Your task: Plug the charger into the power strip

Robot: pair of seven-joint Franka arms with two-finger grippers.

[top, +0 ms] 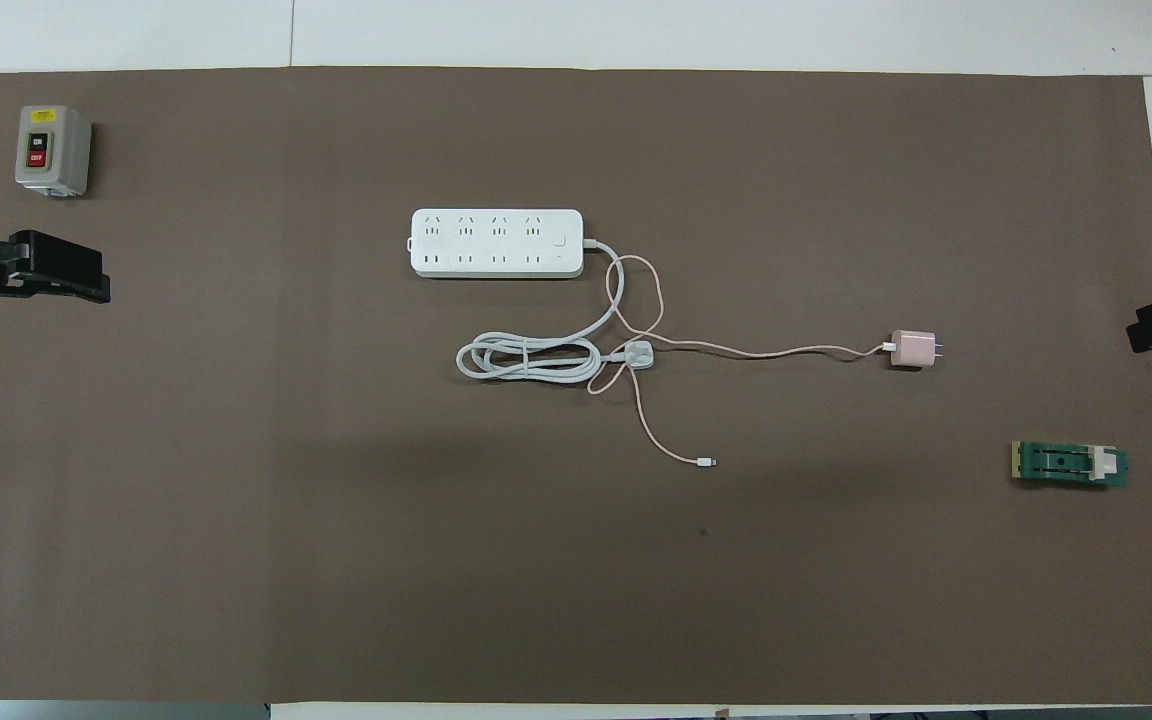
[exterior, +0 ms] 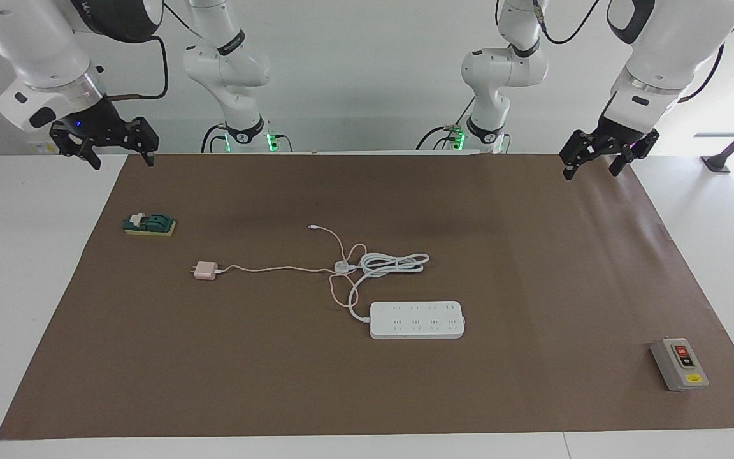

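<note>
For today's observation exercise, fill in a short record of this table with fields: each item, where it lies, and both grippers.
charger: pale-pink cube charger lying on the brown mat, unplugged, toward the right arm's end
cable: thin pink cable crossing the white plug
power strip: long white power strip, farther from the robots than the charger
left gripper: open, raised, waiting
right gripper: open, raised, waiting

We see power strip (top: 496,243) flat on brown mat (top: 236,500), its white cord (top: 526,357) coiled nearer robots. Pink charger (top: 912,349) toward right arm's end, unplugged. Both pincers at mat's edges, holding nothing.
</note>
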